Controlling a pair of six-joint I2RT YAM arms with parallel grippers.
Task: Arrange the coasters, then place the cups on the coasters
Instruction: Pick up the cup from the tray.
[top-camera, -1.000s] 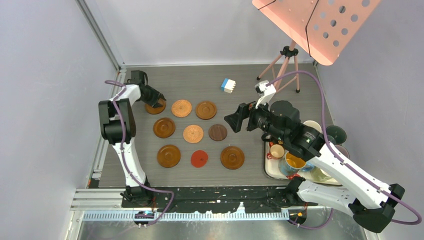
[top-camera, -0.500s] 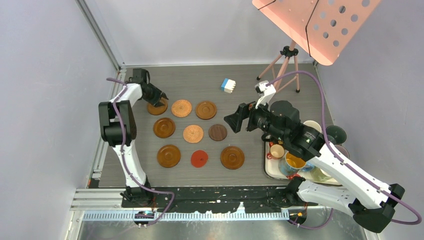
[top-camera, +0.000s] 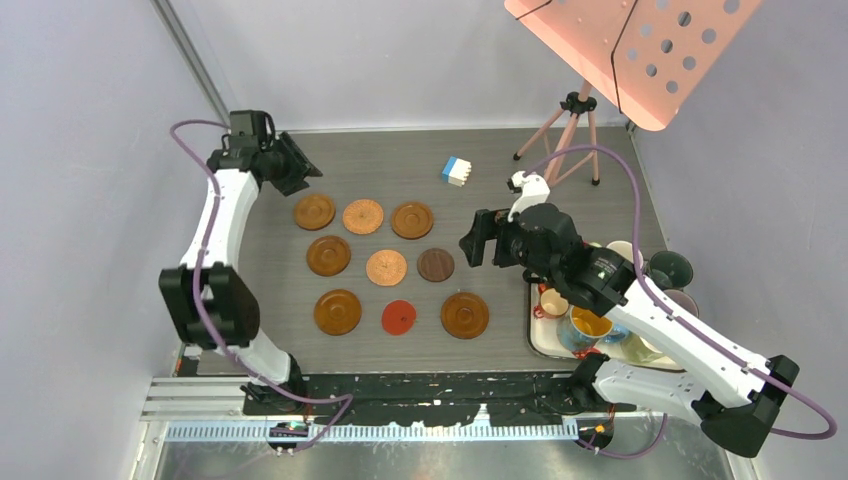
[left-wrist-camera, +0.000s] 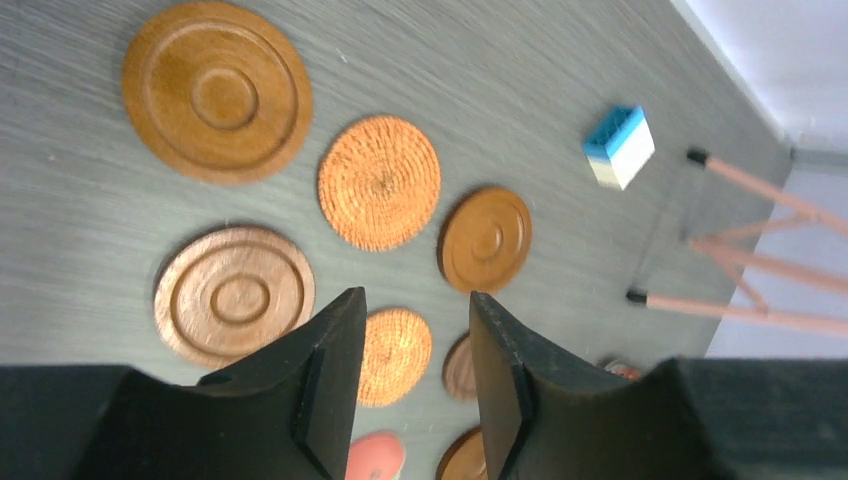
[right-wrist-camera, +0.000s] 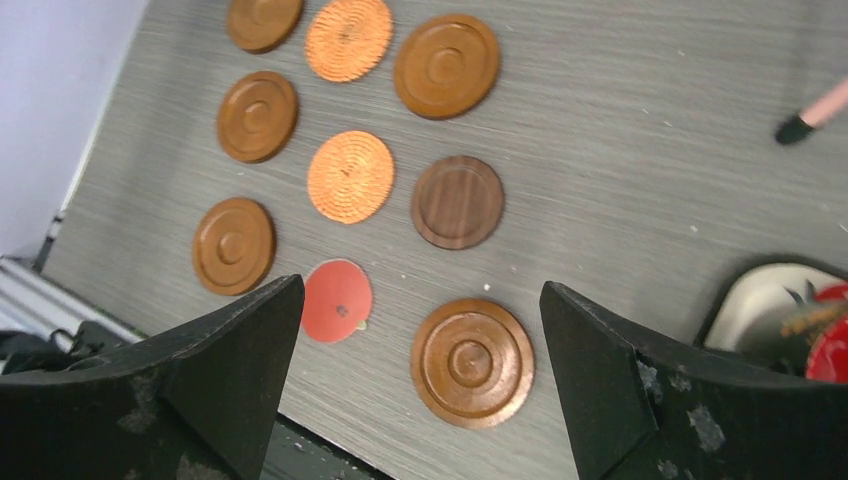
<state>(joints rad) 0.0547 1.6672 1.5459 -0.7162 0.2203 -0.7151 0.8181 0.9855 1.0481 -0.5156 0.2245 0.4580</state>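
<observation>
At the far left corner of the table (top-camera: 380, 165), the left gripper (top-camera: 303, 170) hangs above the surface. Its fingers are partly apart and there is nothing between them. Just right of it, the coasters (top-camera: 328, 255) lie flat in three rows of three, none touching. Most are rimmed wood. The two woven coasters (top-camera: 363, 216) sit mid far row and at the centre. The dark brown coaster (top-camera: 435, 265) ends the middle row, and the red coaster (top-camera: 398, 317) lies mid near row. Beyond the grid, a blue-and-white block (top-camera: 456, 171) sits alone. The right gripper (top-camera: 475, 240) hovers just right of the grid, jaws spread wide and empty. Further right, the cups (top-camera: 588, 325) stand crowded at a white tray (top-camera: 537, 345) by the table's right edge. They are partly hidden under the right arm and well apart from the coasters.
</observation>
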